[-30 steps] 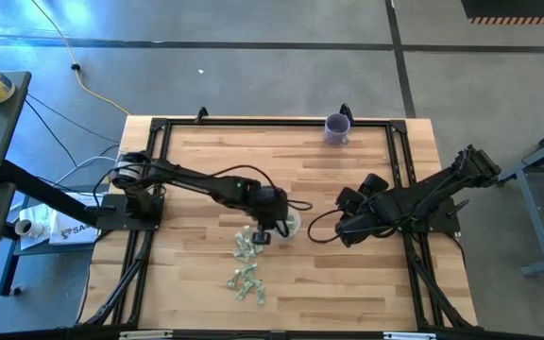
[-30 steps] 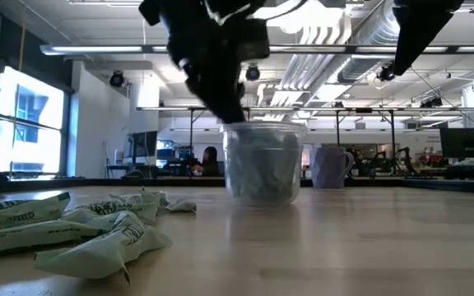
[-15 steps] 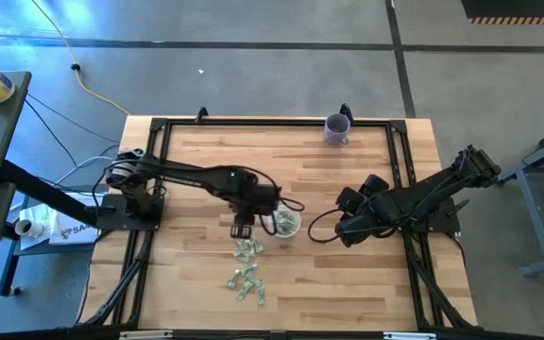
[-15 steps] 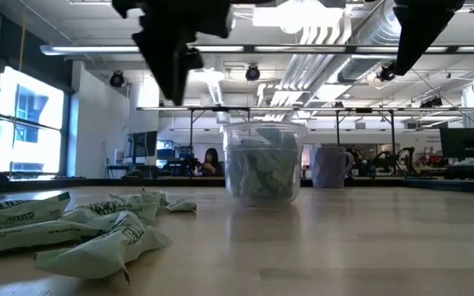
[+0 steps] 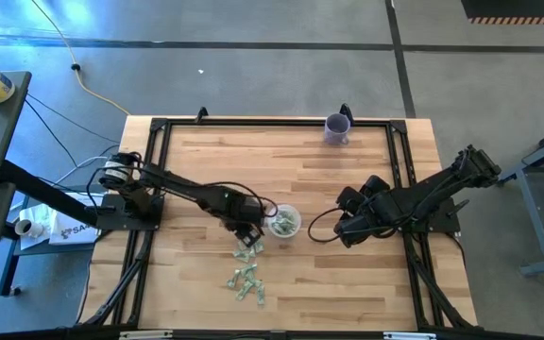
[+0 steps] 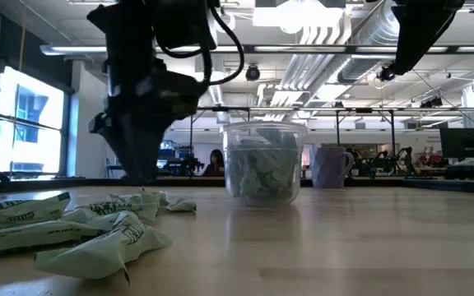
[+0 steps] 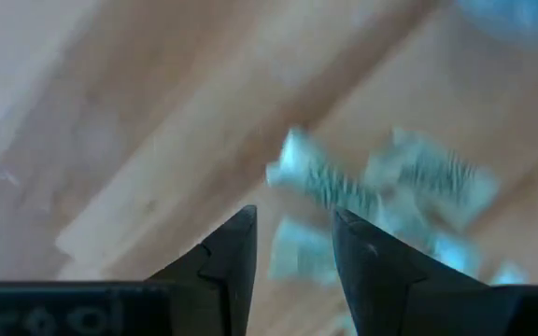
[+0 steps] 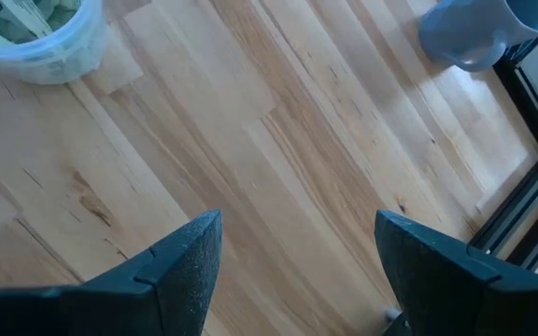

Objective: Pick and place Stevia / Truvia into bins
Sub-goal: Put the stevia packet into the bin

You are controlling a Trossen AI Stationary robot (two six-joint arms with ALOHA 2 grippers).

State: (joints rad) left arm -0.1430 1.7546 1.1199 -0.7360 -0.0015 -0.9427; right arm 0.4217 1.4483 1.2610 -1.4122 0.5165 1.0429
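Pale green and white sachets lie flat on the table in two loose heaps [image 5: 246, 249] [image 5: 247, 283]; they fill the near left of the low view [image 6: 81, 226]. The clear cup [image 5: 284, 223] [image 6: 263, 163] stands upright just right of them, with several sachets inside. My left gripper [image 5: 245, 232] [image 6: 142, 140] is low over the upper heap, left of the cup, open; its wrist view [image 7: 292, 222] shows blurred sachets [image 7: 381, 182] just past the fingertips. My right gripper [image 5: 351, 225] [image 8: 297, 245] waits open right of the cup [image 8: 35, 37].
A purple cup [image 5: 337, 127] [image 6: 331, 167] [image 8: 484, 28] stands at the table's far edge. A black frame [image 5: 272, 121] runs along the table's edges. Bare wood lies between the clear cup and the right arm and along the near right of the table.
My left gripper has left its place over the clear cup, moved toward the table's left and near edge, and come down over the upper heap of sachets. The cup and the heaps have stayed where they were.
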